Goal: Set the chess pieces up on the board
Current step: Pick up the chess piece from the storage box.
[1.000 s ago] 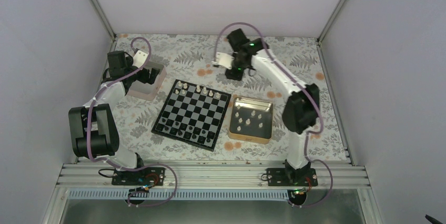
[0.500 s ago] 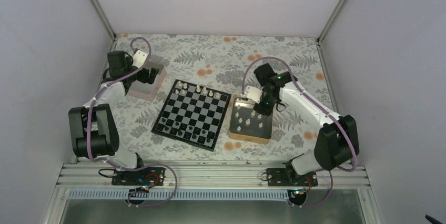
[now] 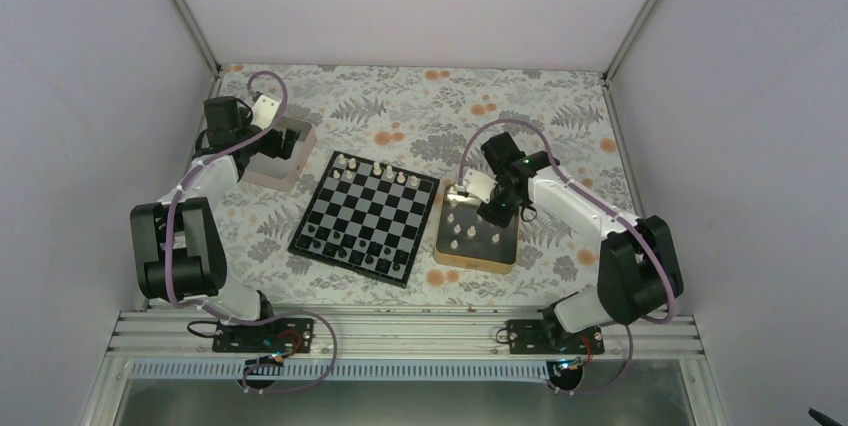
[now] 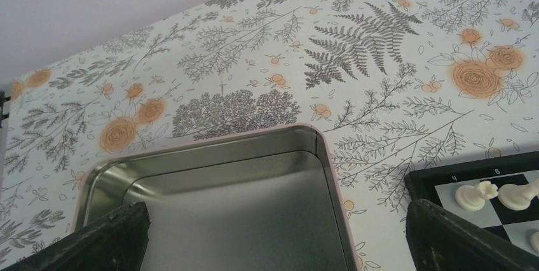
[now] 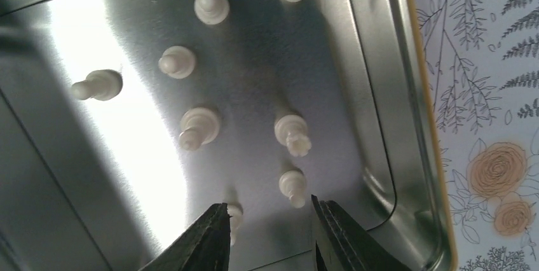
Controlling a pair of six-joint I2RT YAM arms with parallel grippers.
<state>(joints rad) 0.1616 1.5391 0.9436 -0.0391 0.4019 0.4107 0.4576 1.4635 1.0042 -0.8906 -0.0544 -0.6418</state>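
While the right gripper [image 5: 270, 220] hangs low over the gold tin [image 5: 372, 93], its jaws stand narrowly apart with nothing between them. Eight white pieces [image 5: 198, 126] sit on the tin floor beneath and ahead of it, by my count from the wrist view. One is just ahead of the fingertips, in line with the gap. Another is right beside the inner face of one finger, and I cannot tell whether it touches. The other six are farther ahead, well apart from each other, all upright.

To that gripper's left, just beside the tin, lies the board [image 3: 367, 216]. White pieces stand along its far two rows, more of them in the back row than in the row before it, with gaps between. They are too small in the overhead view to count exactly. Dark pieces [image 3: 335, 238] line the near rows.

On the board's other side, the left gripper [image 4: 274, 220] is spread wide and holds nothing. The pink tin [image 4: 222, 159] directly beneath it shows only bare metal, and the board's corner, with three white pieces on it, sits off to its right.

My reading is that the dark side is probably finished and the white side about half done. The pieces in the gold tin have yet to be carried over, and the one ahead of the fingertips looks the likeliest next pick.
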